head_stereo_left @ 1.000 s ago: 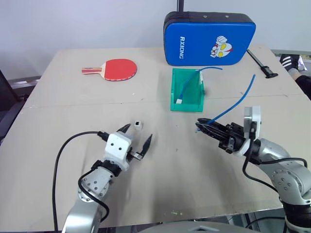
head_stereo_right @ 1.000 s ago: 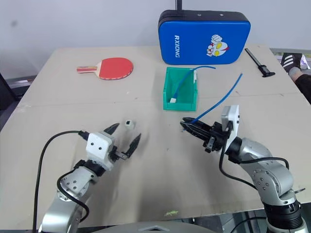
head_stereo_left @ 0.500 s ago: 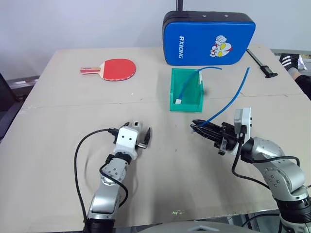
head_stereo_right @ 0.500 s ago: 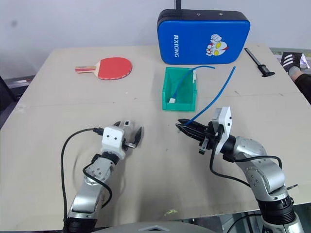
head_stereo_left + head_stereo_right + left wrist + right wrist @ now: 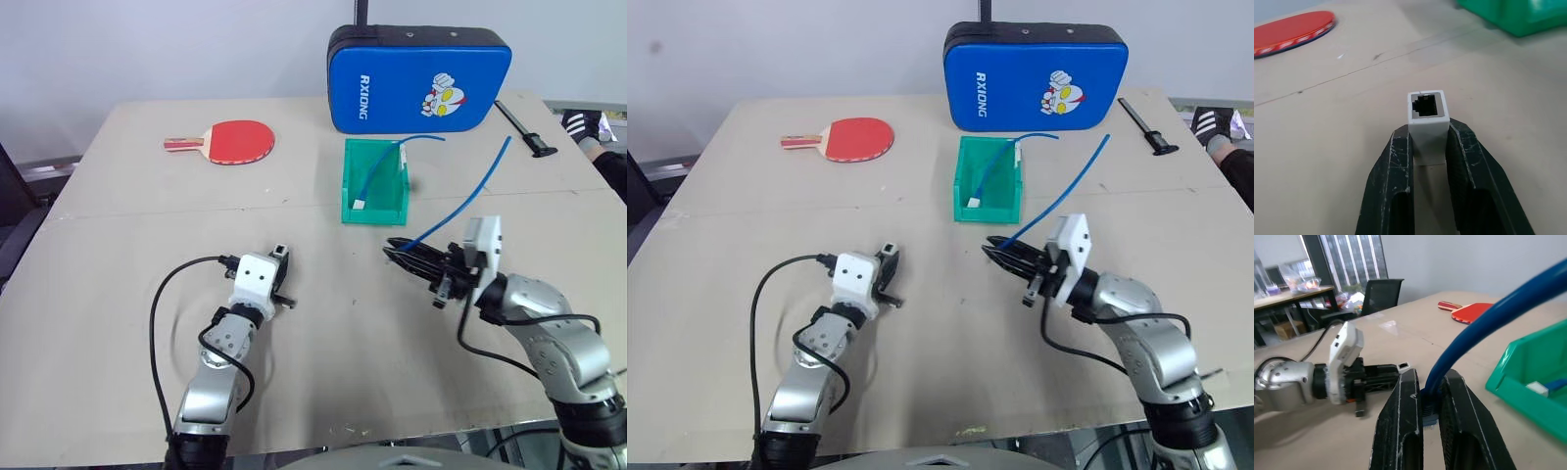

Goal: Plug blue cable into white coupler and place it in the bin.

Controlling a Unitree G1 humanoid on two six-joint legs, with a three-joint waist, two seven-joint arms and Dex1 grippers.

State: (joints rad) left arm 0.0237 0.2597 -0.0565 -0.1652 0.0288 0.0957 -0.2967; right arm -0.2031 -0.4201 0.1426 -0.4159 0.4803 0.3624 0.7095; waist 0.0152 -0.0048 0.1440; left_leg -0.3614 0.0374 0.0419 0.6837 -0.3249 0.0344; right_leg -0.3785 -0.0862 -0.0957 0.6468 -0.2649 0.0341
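Here my left pincer clamps the white coupler, my right pincer the blue cable; mating calls for aligning plug with socket.

Head stereo overhead; 2 close wrist-cams

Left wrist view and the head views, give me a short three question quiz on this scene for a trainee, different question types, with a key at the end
1. True or false: the left end effector is shut on the white coupler, with the dark socket facing up.
2. Multiple choice: what does the right end effector grip? A) the red paddle B) the blue cable C) the black tool
3. Short answer: what already lies in the bin?

Key
1. True.
2. B, the blue cable, held near its plug end.
3. Another blue cable with a white piece at its end; the red paddle and the black tool lie on the table.
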